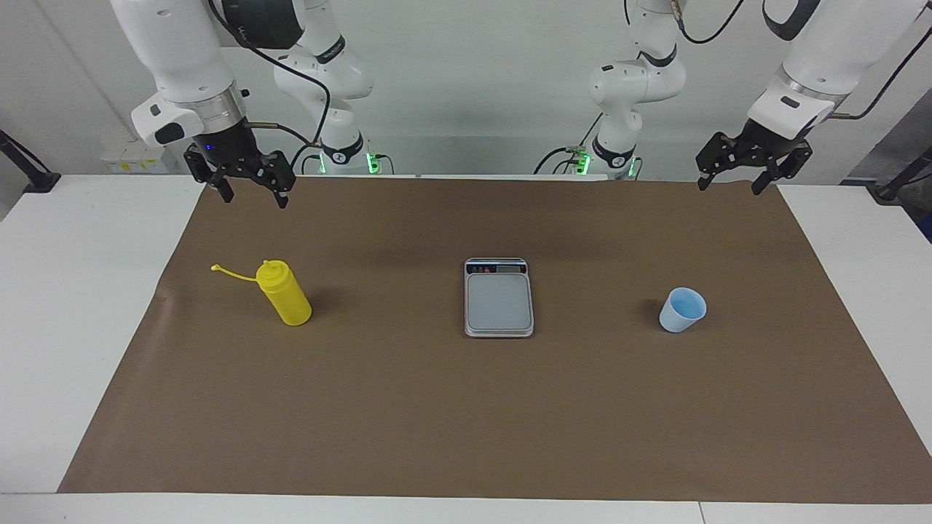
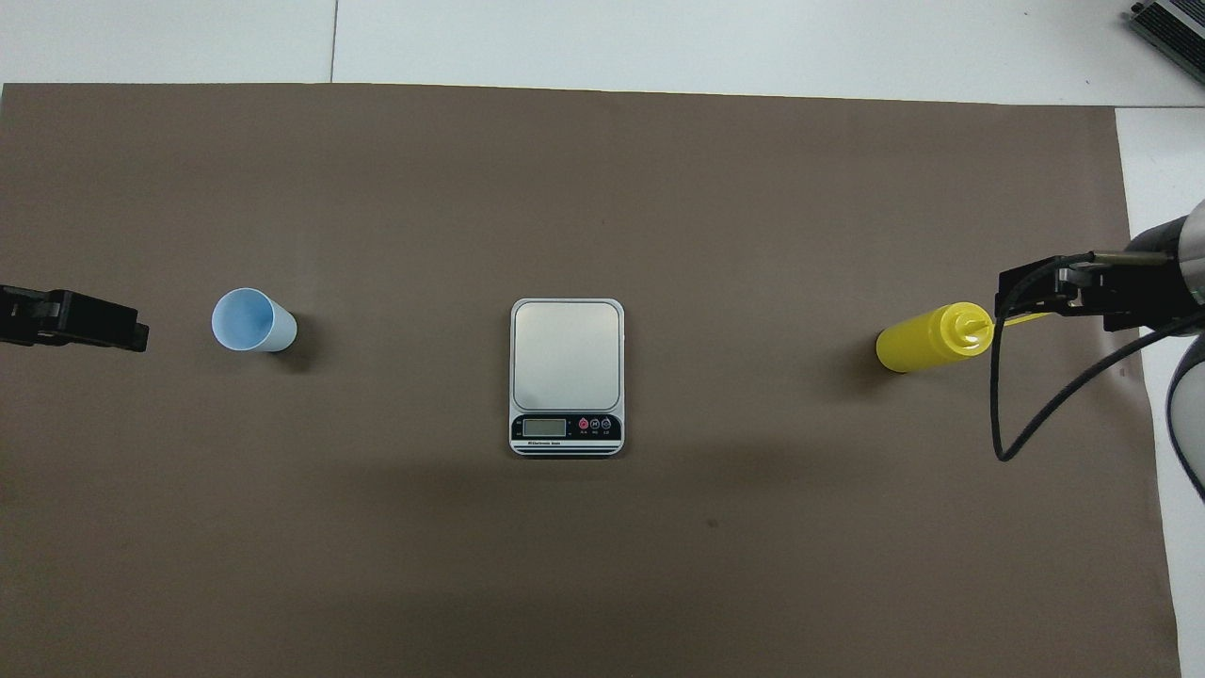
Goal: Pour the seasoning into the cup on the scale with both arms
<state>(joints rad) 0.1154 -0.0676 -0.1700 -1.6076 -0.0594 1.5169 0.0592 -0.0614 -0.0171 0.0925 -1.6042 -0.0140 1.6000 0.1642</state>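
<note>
Two white robot arms hang over a white counter (image 1: pixel 65 306) covered by a brown mat (image 1: pixel 466 407), with three items standing in a row across the mat, well apart from one another.

At the middle of the mat lies the scale (image 1: pixel 499 297), flat, its grey weighing plate bare and its dark display strip at the end nearer to the robots.

Toward the right arm's end of the counter stands the seasoning (image 1: pixel 285 292), a yellow squeeze bottle, upright with its cone nozzle on top. Its thin cap strap (image 1: pixel 231 273) sticks out sideways from the top, pointing toward the edge of the mat.

Toward the left arm's end stands the cup (image 1: pixel 683 310), light blue, upright, its open rim facing up. It sits on the mat, not on the scale.

The right claw (image 1: pixel 251 188) hangs in the air over the mat at its own end of the counter, above and apart from the seasoning. Its fingers are spread apart and hold nothing.

The left claw (image 1: pixel 732 178) hangs in the air over the mat at its own end of the counter, well apart from the cup. Its fingers are also spread apart and hold nothing.

In the overhead view each claw shows only partly at the picture's side, the left claw (image 2: pixel 71 318) beside the cup (image 2: pixel 252 321) and the right claw (image 2: pixel 1083 290) by the seasoning's (image 2: pixel 927 337) nozzle
</note>
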